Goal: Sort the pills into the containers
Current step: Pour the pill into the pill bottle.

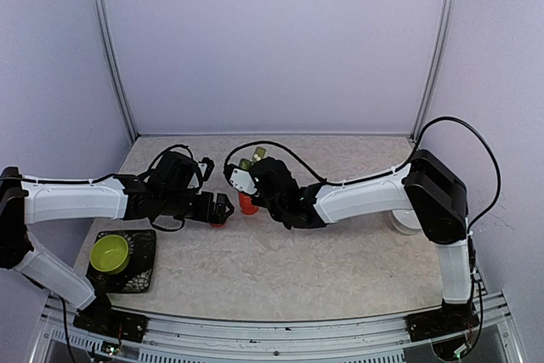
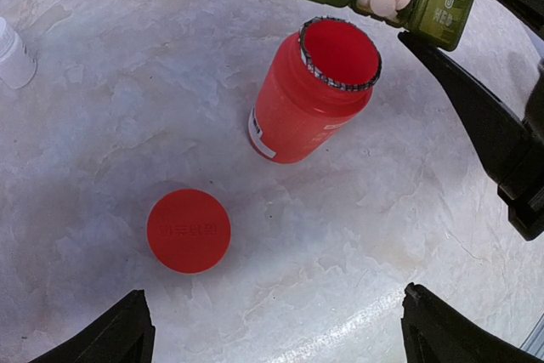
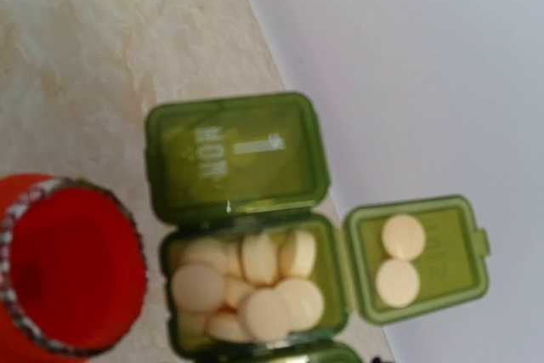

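Over the red bottle, right tool clasps the pill box; left tool wide.

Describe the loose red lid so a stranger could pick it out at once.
Start at the pale marbled table. Near its middle stands an open red bottle; the lid lies beside it, apart. It alone is a flat red disc.

Green pill box, one cell shut, next open, heaped with whitish pills, two more on its lid, open red bottle just beside, marbled table.
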`<state>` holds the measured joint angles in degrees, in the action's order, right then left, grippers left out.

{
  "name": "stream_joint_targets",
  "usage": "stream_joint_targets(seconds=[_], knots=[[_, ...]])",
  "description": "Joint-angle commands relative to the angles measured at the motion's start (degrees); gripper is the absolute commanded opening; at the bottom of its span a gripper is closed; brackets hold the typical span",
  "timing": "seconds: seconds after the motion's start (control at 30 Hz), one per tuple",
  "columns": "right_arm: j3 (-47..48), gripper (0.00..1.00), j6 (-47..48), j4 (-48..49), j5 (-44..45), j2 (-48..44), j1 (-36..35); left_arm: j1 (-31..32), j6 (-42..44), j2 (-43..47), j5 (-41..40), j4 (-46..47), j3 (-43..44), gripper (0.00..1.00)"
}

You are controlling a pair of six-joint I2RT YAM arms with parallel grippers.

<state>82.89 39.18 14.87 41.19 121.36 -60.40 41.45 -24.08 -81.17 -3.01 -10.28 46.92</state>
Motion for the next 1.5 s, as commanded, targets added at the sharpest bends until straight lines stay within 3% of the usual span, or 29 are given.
stream_joint_targets(seconds=[0.0, 1.47], knots=[[-0.3, 0.2, 1.2, 2.4, 0.9, -1.8, -1.0, -0.2, -0.2, 1.0, 0.1, 0.6, 0.2, 0.99], [-0.8, 0.18, 2.4, 1.7, 1.4, 0.6, -1.3, -0.3, -0.4, 1.2, 0.2, 1.1, -0.7, 0.99]])
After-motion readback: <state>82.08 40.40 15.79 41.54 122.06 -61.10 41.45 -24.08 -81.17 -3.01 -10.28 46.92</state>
